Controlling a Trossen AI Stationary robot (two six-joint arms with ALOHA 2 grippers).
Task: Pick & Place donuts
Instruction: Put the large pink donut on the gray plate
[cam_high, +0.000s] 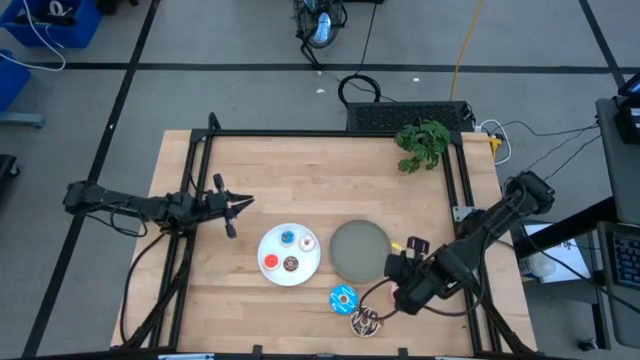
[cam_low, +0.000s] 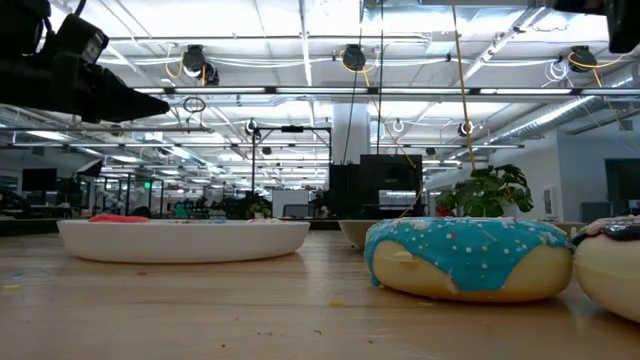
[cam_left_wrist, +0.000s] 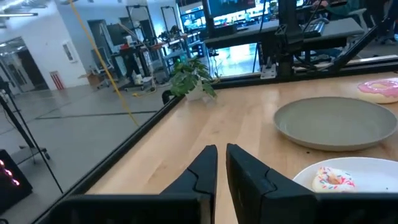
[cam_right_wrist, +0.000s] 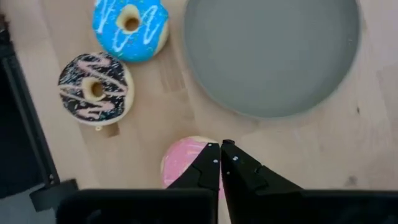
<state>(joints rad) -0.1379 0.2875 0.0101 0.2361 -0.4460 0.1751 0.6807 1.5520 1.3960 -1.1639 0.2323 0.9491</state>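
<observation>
- Grey plate (cam_high: 358, 249) lies empty in the middle of the counter (cam_high: 300, 160), just beside the white plate (cam_high: 272, 243) and, by the look of it, meant for the larger donuts; none has reached it.
- White plate already carries the four tiny donuts: the blue one (cam_high: 288, 238), the pale pink one (cam_high: 307, 242), the red one (cam_high: 270, 262) and the brown one (cam_high: 290, 265). That half of the job looks finished.
- Three larger donuts sit on the bare wood near the front edge. The blue-iced donut (cam_high: 343, 297) lies just in front of the grey plate, with the chocolate donut (cam_high: 365, 321) close beside it.
- The pink donut (cam_right_wrist: 186, 167) is partly hidden under the right tool (cam_right_wrist: 221, 163), just off the grey plate's rim.
- The right tool hangs directly over the pink donut with its fingers drawn nearly together and nothing between them, so no grasp has been made.
- The left tool (cam_high: 232, 208) waits off the white plate's far left side, also narrowed to a slit and carrying nothing.
- My judgement: roughly half done, with all three larger donuts still to lift and place, the pink one likely first.
</observation>
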